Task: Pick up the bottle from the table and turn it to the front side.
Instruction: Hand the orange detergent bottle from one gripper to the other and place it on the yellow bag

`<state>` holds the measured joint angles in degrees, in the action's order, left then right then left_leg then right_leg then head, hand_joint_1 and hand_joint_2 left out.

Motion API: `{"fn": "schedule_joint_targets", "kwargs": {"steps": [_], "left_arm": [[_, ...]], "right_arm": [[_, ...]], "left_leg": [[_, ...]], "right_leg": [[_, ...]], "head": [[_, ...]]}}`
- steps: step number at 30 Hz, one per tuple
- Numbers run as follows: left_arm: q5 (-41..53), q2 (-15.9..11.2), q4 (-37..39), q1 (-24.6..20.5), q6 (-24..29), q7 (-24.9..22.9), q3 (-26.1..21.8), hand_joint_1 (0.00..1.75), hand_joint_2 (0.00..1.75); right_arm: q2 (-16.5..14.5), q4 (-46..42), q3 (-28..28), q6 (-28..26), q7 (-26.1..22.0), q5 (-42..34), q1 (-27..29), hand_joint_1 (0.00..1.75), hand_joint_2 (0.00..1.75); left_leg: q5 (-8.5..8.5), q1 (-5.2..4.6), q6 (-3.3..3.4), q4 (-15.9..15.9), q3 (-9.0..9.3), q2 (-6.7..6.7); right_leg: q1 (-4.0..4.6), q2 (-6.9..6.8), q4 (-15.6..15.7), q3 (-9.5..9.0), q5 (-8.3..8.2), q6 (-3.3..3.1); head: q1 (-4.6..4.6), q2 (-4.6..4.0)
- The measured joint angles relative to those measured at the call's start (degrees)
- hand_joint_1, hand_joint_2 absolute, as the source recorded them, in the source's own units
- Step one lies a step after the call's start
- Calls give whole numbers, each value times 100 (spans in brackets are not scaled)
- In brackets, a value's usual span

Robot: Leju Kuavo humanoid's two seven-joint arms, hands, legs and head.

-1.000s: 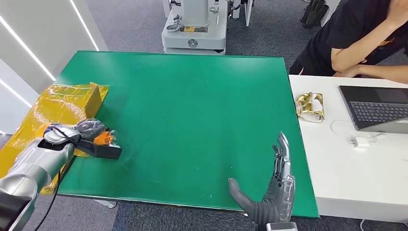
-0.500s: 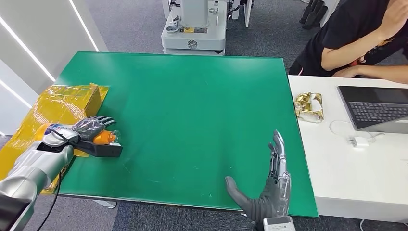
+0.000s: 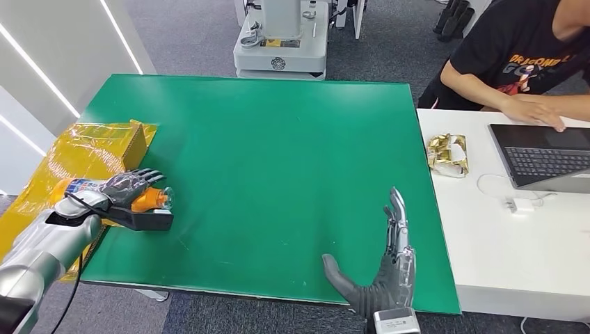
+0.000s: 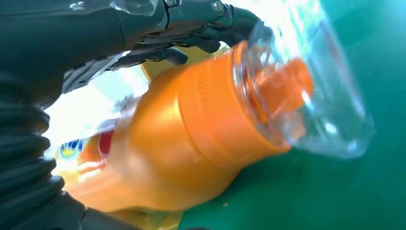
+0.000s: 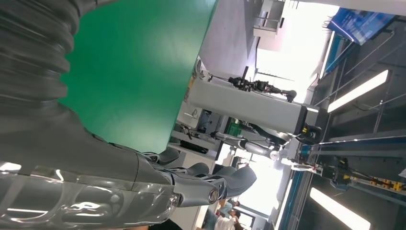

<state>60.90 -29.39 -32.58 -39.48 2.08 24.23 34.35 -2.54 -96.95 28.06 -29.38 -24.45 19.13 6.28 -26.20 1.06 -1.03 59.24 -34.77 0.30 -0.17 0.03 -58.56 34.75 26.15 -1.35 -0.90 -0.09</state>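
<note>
Bottle (image 3: 104,191) lies on its side at the left edge of the green table (image 3: 278,146), its base on the yellow wrapped box (image 3: 90,149) and its clear cap pointing out over the green. My left hand (image 3: 125,189) is draped across its orange shoulder, fingers straight over the top and thumb low beside it; I judge this a loose hold, not yet a firm one. My right hand (image 3: 389,268) stands near the table's front edge, well apart from the bottle, fingers straight and spread, holding nothing. Slipping is the main risk: the body looks smooth and rounded, and if I lift with fingers only over the neck, the heavier base could swing down or roll off toward the box. Turning it with 1 hand could also twist it out of my grip. Orange fills the bottle up to its neck; whether that is liquid or coloured plastic I cannot tell.
</note>
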Motion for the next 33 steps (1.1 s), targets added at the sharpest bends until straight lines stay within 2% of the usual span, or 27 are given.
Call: {"fn": "schedule_joint_targets", "kwargs": {"steps": [9, 16, 20, 23, 25, 27, 30, 33], "left_arm": [[-108, -343, -1140, 311, 142, -267, -15, 0, 175], [-204, -686, -2215, 539, -349, -384, -103, 0, 175], [-453, -976, -2861, 708, -640, -384, -243, 0, 175], [-903, -1092, -3353, 915, -536, -237, -497, 0, 175], [-1216, -977, -3623, 1080, -195, -154, -772, 0, 175], [-1497, -701, -3780, 1191, 247, -191, -1044, 0, 175], [-2476, -3, -3839, 1359, 827, -107, -1469, 0, 175], [-4431, 891, -3932, 1701, 708, 223, -1894, 0, 175]], "right_arm": [[0, -79, -69, -113, 57, 80, 116, 0, 175], [0, -154, -129, -143, 88, 119, 217, 0, 175], [0, -188, -142, -179, 89, 127, 256, 0, 175], [0, -226, -162, -203, 105, 128, 294, 0, 175], [0, -257, -175, -203, 129, 140, 316, 0, 175], [0, -289, -181, -202, 150, 180, 333, 0, 175], [-1, -313, -182, -215, 157, 250, 342, 0, 175], [-1, -301, -166, -286, 85, 222, 335, 0, 175]], "left_leg": [[-2, 0, -3, 0, -3, 2], [-3, 1, -3, 0, -7, 2], [-3, 1, -3, 0, -7, 5], [-3, 0, -3, 0, -8, 1], [-4, -1, -4, 0, -10, -2], [-6, -3, -5, 0, -10, -4], [-7, -9, -3, 1, -6, -6], [-11, -17, 2, 1, -1, -2]], "right_leg": [[0, 2, 1, 3, 1, 0], [0, 3, 0, 7, 2, -2], [1, 6, 0, 10, 2, -2], [0, 2, 2, 11, 5, 0], [-1, -1, 5, 11, 6, 2], [-3, -2, 8, 8, 7, 3], [-8, -4, 11, -1, 5, 4], [-16, -2, 13, -7, 3, 8]], "head": [[0, 0], [1, 0], [0, 0], [0, 0], [1, 0], [1, 0], [2, 0], [1, 0]]}}
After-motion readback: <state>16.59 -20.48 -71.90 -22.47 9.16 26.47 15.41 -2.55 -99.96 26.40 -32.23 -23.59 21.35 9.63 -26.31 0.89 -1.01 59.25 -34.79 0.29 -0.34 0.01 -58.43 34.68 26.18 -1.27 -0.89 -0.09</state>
